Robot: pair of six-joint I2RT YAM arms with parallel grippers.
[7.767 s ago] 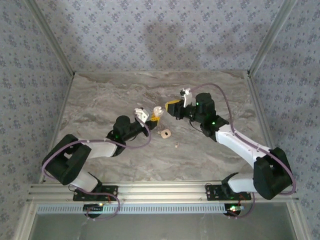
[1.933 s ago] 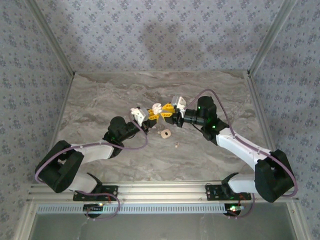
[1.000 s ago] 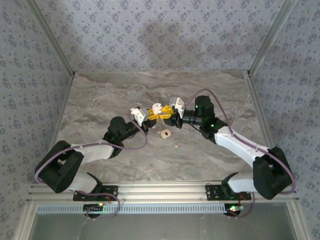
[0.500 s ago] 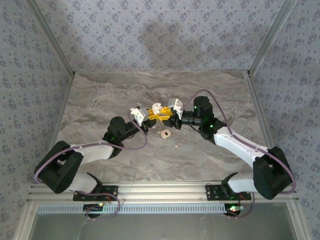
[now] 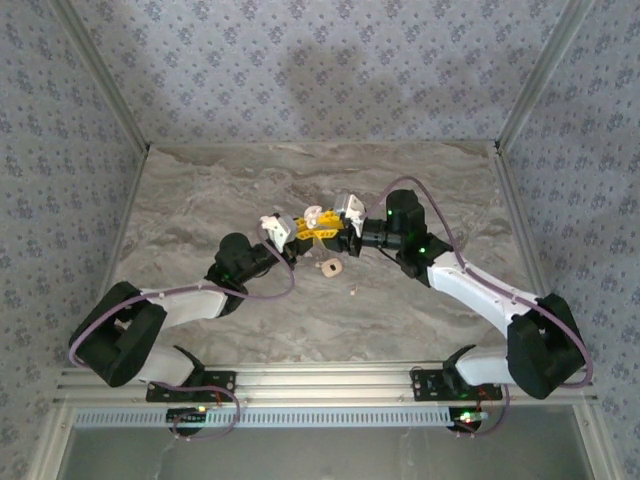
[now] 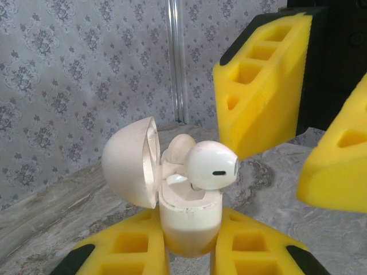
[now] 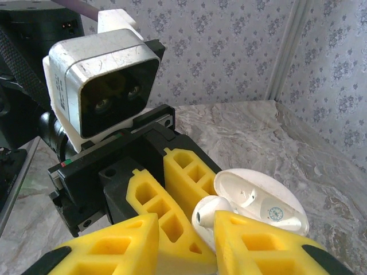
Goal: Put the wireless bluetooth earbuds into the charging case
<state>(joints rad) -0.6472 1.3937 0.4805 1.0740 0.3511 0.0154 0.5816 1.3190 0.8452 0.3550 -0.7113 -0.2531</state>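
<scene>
Since a second before, the right claw [image 5: 330, 237] had crept toward 9 o'clock, closing on the left claw [image 5: 298, 231] over the middle of the grey marbled tabletop [image 5: 200, 200]. From above, the two met nose to nose, with the white clamshell charging case [image 5: 313, 214] raised between them. At 5 o'clock of them a small peach-tan piece [image 5: 330, 267] lay on the tabletop, and beyond it a pale speck [image 5: 354, 291]. I could not tell what either was.

From the left wrist, the left claw was clamped on the lower body of the case, with the lid [image 6: 129, 163] swung open toward 9 o'clock. A glossy white earbud [image 6: 211, 166] sat at the case's mouth at 12 o'clock, standing proud rather than sunk in. Behind it a second rounded pale form showed inside; whether that was the other bud I could not tell. The right claw's yellow fingers [image 6: 261, 86] stood apart at 1 and 3 o'clock, gripping nothing, the nearer tip just beside the bud.

From the right wrist, the bud showed just past that claw's parted fingertips, against the open lid.

I judged the task well along: one bud was delivered but seemingly not pressed home. Seating it remained, and perhaps fetching the loose pieces.
</scene>
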